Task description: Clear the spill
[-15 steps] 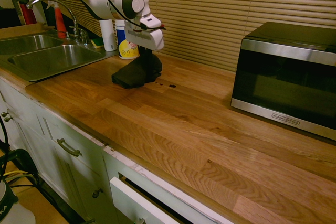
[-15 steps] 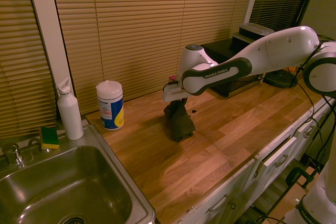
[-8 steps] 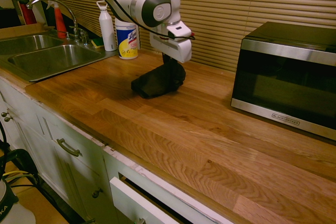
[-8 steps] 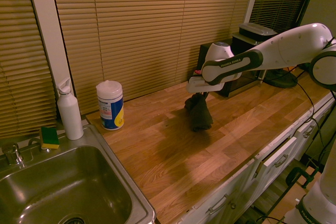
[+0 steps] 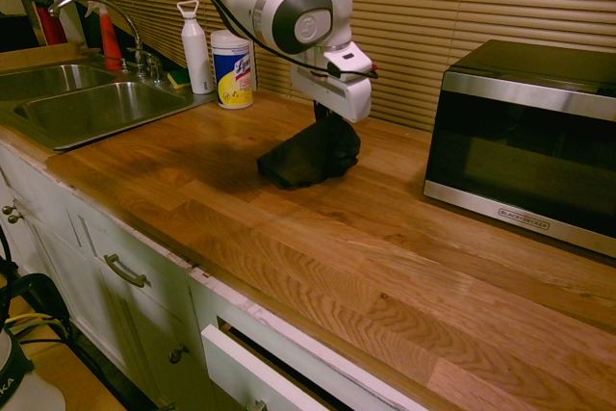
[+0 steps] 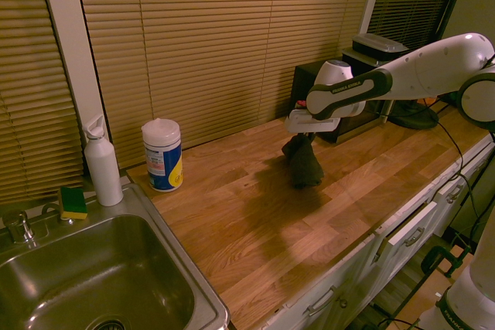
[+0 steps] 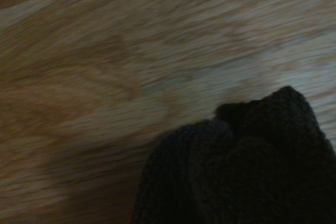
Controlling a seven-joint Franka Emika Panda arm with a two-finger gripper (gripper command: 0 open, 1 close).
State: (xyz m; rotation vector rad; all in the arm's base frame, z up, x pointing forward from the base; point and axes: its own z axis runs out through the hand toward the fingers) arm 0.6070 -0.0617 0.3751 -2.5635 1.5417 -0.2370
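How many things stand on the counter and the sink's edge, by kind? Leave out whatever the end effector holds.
Microwave: 1
Lysol wipes canister: 1
White bottle with loop cap: 1
Red spray bottle: 1
Green-and-yellow sponge: 1
Total: 5

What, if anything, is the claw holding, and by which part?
A dark grey-black soft fabric rag, pinched by its bunched upper end.
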